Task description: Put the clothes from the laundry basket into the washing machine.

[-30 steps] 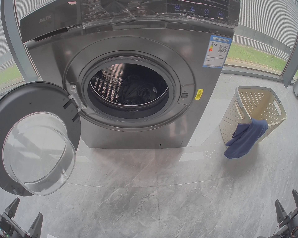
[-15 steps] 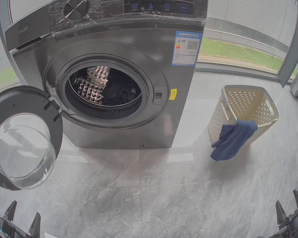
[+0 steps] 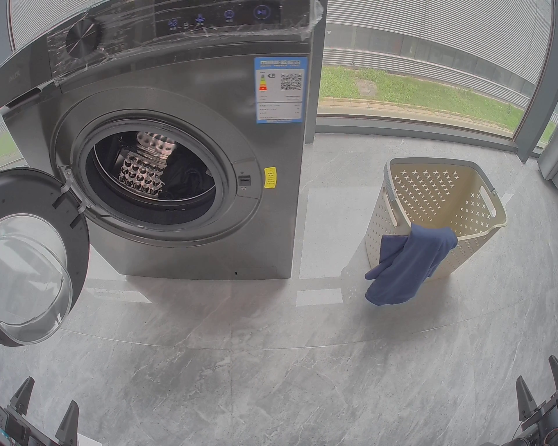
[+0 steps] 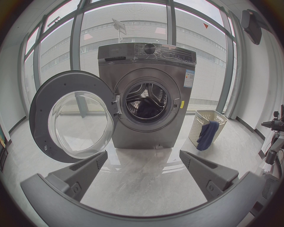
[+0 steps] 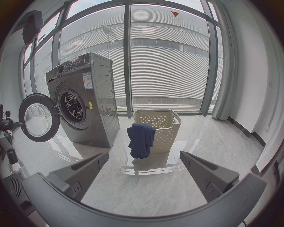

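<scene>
**Blue garment hanging over the basket rim, both grippers waiting empty**

The washing machine (image 3: 244, 116) is standing at the far left, with its round door (image 3: 35, 261) hanging wide open toward the near left. That door is probably posing the biggest hazard: an arm swinging in toward the drum could be clipping its edge.

The laundry basket (image 3: 433, 162) is sitting on the glossy floor to the right of the machine, well apart from it. It is looking light, so a sideways tug on the cloth may be tipping or sliding it.

The blue garment (image 3: 407, 267) is draping over the basket's near rim, with most of it dangling outside. A shallow pinch could be letting it slip to the floor, and its long tail may be dragging or snagging on the drum lip. Dark clothes (image 3: 189, 177) are lying inside the drum.

The left gripper (image 4: 142, 153) is waiting low at the near left and the right gripper (image 5: 143, 153) low at the near right. Both are showing fingers spread apart with nothing between them, and both are well apart from the basket.

As for markings, plastic film is covering the control panel (image 3: 215, 14), where small icons are glowing beside a dial (image 3: 81, 38). A blue-and-white label (image 3: 281, 89) with a colour scale and a square code is sitting at the front's upper right. A small yellow sticker (image 3: 270, 177) is sitting beside the latch. Their print is showing too small to make out.
</scene>
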Motion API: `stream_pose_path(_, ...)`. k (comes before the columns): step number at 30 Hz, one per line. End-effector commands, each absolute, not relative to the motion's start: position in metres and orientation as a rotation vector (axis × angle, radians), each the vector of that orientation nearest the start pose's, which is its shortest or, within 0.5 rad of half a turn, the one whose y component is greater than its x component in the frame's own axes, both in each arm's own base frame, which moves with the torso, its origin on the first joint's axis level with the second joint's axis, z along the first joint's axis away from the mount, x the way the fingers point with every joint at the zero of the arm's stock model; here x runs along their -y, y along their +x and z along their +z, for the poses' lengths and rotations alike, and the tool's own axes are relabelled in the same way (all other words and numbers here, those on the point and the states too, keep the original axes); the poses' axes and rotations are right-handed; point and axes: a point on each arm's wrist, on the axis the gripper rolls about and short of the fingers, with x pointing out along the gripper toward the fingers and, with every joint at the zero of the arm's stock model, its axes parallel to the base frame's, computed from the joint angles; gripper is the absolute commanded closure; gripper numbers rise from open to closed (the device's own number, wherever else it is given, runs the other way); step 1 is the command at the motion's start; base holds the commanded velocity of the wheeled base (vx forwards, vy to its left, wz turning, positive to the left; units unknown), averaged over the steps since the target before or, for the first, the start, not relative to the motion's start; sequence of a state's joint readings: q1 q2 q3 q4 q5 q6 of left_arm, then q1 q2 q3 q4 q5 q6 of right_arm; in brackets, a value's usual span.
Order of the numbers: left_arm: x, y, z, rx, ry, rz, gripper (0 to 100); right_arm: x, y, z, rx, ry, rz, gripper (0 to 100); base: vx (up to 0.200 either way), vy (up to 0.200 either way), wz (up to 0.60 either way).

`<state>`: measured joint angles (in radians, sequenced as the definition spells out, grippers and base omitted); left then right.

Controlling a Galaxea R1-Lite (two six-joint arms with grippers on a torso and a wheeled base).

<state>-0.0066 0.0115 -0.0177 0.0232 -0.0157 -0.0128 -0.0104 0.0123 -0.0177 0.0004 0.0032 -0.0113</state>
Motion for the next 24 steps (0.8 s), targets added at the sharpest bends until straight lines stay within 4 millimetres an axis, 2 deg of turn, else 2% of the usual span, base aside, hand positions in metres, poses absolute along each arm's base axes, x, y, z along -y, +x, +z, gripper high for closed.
stream_pose_path(1, 0.0001, -0.0233, 0.0748, -0.017, -0.020, -0.018, 0, -0.0003, -0.0228, 0.0755, 0.000, -0.011, -0.008, 0, 0.000, -0.200, 0.00)
stream_pose_path(20, 0.0001, -0.0230, 0.0751, -0.009, -0.015, -0.018, 0, -0.0003, -0.0228, 0.0755, 0.000, -0.011, -0.008, 0, 0.000, -0.200, 0.00)
stream_pose_path(24, 0.0001, -0.0230, 0.0751, -0.009, -0.011, -0.018, 0, -0.0003, -0.0228, 0.0755, 0.000, -0.011, -0.008, 0, 0.000, 0.000, 0.00)
